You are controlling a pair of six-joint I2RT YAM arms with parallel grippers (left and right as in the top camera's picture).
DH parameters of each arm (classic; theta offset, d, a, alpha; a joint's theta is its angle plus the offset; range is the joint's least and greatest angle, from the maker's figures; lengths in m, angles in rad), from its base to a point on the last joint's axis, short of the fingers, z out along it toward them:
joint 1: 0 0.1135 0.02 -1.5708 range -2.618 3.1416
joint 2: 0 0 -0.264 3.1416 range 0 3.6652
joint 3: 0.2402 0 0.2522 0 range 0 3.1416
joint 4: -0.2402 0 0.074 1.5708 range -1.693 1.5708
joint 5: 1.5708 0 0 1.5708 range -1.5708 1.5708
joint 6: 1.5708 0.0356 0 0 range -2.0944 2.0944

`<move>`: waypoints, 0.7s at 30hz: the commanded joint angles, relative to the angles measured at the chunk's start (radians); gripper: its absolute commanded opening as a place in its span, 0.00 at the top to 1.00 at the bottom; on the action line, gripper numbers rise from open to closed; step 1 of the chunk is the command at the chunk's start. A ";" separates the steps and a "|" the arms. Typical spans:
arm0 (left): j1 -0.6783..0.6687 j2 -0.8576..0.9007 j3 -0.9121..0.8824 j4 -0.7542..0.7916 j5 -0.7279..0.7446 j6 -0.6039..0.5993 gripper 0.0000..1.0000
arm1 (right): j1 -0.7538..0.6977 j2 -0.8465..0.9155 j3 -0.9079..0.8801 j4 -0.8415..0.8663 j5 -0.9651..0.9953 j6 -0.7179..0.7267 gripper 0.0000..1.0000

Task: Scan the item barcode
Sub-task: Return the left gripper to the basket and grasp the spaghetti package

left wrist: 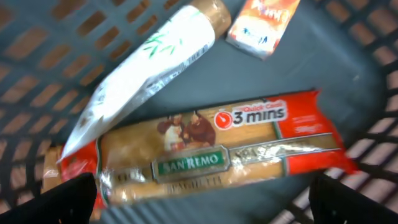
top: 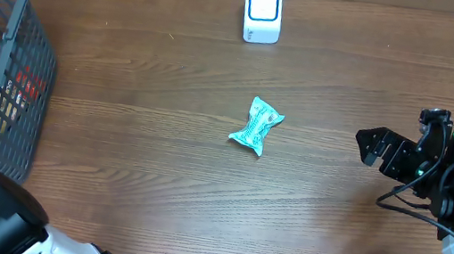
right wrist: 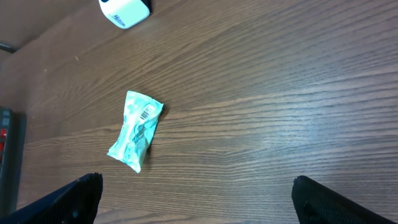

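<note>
Left claw and right claw gape empty; pinching over the packet's barcode could hide it from the 12 o'clock scanner.

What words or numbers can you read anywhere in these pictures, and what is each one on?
"3 mins": on the red end of the pasta packet, left wrist view.
"SAN REMO": on the green label of the same packet; the line under it is blurred.
On the orange box: lettering too blurred to read.
On the white pouch: barcode and print too small.
On the teal packet: a barcode, no readable words.
</note>
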 commanded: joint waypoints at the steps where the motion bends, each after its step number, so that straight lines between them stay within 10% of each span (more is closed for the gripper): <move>1: 0.001 0.068 -0.043 0.017 -0.014 0.216 0.00 | 0.001 0.026 0.029 -0.004 0.008 -0.001 0.00; 21: -0.003 0.324 -0.058 0.102 0.020 0.541 0.00 | 0.001 0.088 0.029 -0.010 0.008 0.003 0.00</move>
